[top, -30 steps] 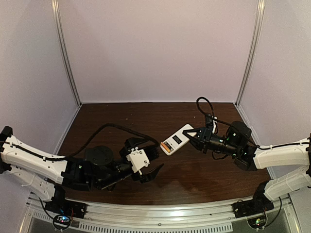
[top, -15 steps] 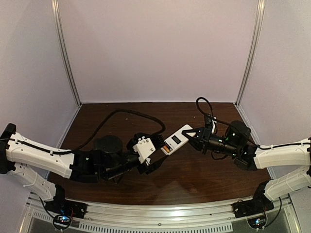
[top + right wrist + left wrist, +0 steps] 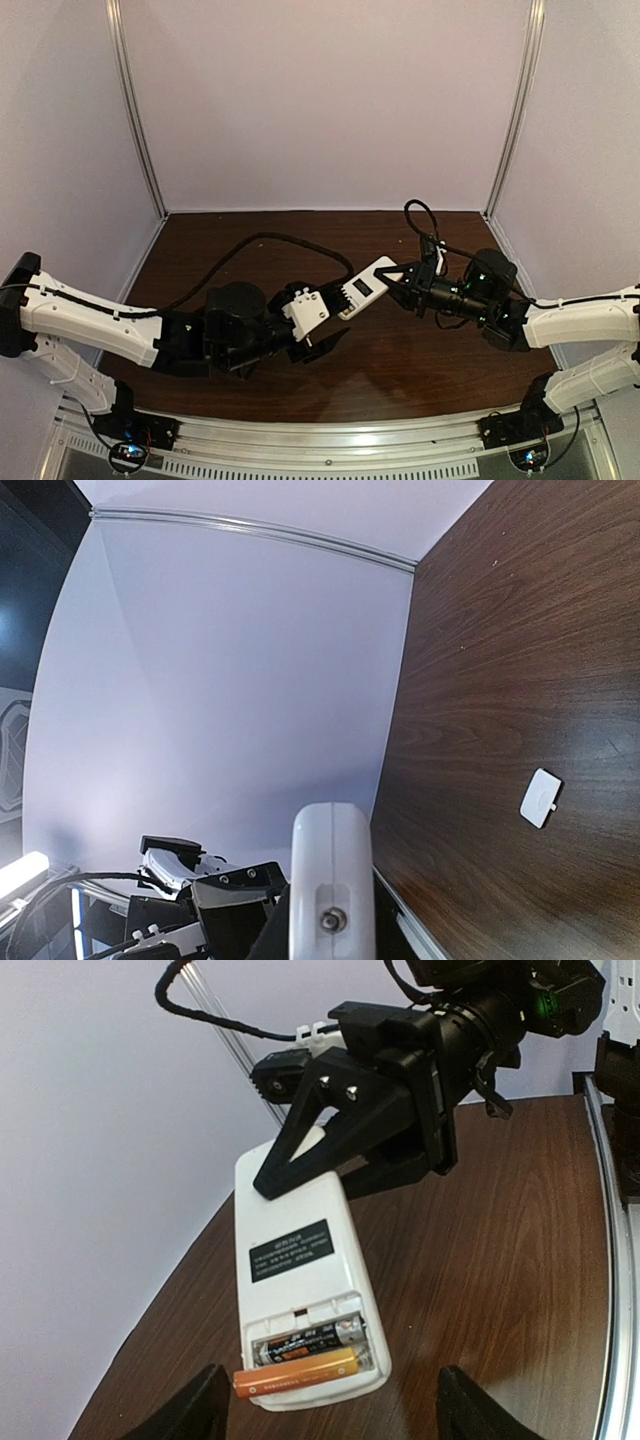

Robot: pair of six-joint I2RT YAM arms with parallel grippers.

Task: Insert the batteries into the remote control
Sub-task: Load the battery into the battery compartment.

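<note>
My right gripper is shut on the far end of the white remote control and holds it above the table, back side up. In the left wrist view the remote shows an open battery recess. The dark battery sits inside it. The orange battery lies along the recess's near edge, its left end sticking out past the side. My left gripper is open and empty, with one finger on each side of the remote's near end. The right wrist view shows the remote's end.
A small white square cover piece lies on the brown table. The left arm's black cable loops over the table's middle. Purple walls close in the back and both sides.
My left arm has swung right and forward, which brings its open gripper up to the near end of the remote. The right gripper and the remote have stayed in place.
</note>
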